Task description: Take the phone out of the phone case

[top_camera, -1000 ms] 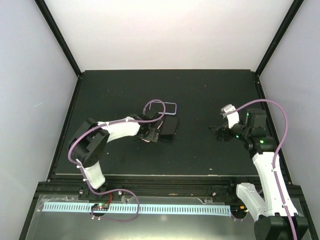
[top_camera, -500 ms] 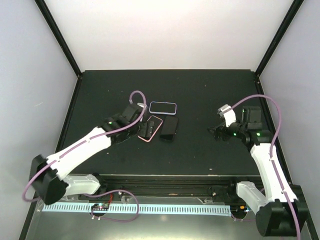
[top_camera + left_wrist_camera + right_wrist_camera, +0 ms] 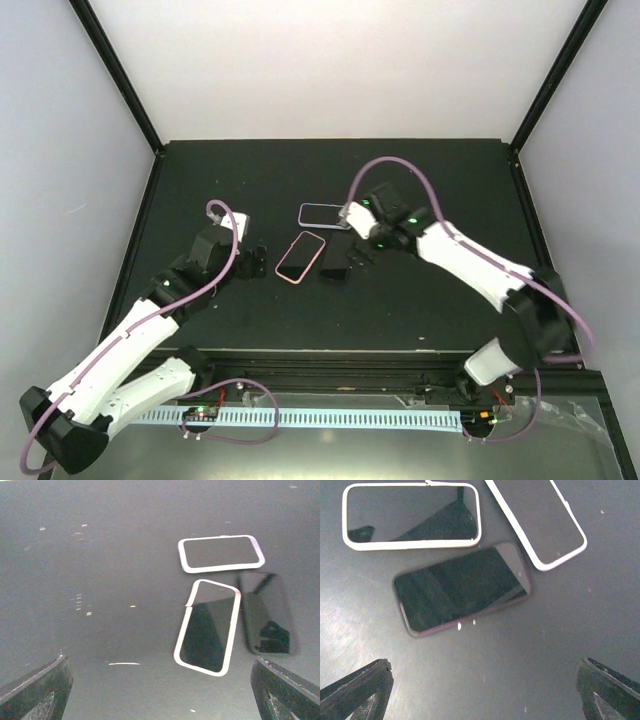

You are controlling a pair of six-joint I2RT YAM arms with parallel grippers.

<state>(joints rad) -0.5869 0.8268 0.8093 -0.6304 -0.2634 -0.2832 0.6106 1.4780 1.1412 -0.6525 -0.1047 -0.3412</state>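
Observation:
Three phone-shaped things lie close together mid-table. A white-rimmed cased phone [image 3: 325, 215] lies farthest back and also shows in both wrist views [image 3: 221, 553] [image 3: 412, 515]. A pink-rimmed cased phone [image 3: 301, 257] lies in front of it, angled [image 3: 207, 626] [image 3: 537, 520]. A dark phone with a thin dark edge [image 3: 462, 587] lies to its right [image 3: 267, 612]. My right gripper [image 3: 347, 262] hovers over that dark phone, open and empty [image 3: 480, 695]. My left gripper [image 3: 255, 258] is open and empty, left of the pink-rimmed phone [image 3: 160, 700].
The black table mat [image 3: 430, 180] ends at a raised black frame on all sides but the back. White walls stand behind and to the sides. The right arm's purple cable [image 3: 400, 165] loops over the back middle of the mat.
My left gripper has let go of the pink-rimmed phone and pulled back to the left. My right arm has swung in from the right side to above the dark phone.

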